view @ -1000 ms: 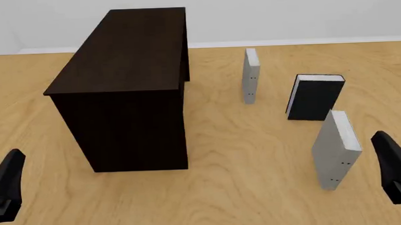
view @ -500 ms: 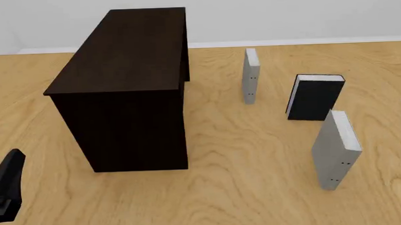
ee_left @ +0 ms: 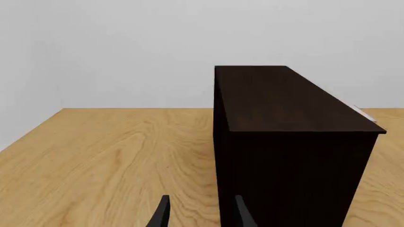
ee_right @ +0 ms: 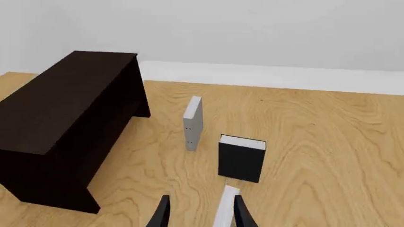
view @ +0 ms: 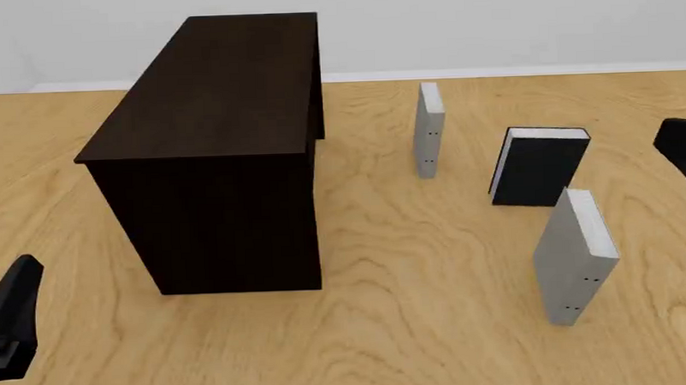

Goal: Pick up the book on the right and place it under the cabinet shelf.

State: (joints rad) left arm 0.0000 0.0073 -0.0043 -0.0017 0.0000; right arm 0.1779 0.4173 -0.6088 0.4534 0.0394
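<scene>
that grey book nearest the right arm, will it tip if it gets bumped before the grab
Probably yes. The grey book stands upright on a narrow bottom edge and already looks tilted, touching nothing beside it, so a sideways nudge would likely topple it. It looks like a stiff hardcover that should not flex when squeezed. The smooth covers may slip, so a square grip seems wise.

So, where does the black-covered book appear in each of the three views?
Front view: black-covered book stands right of centre, beyond the nearer grey book.
Right wrist view: it stands just beyond the fingers.
Left wrist view: not in it.
Shared landmark: the dark cabinet, seen in all three views.
</scene>
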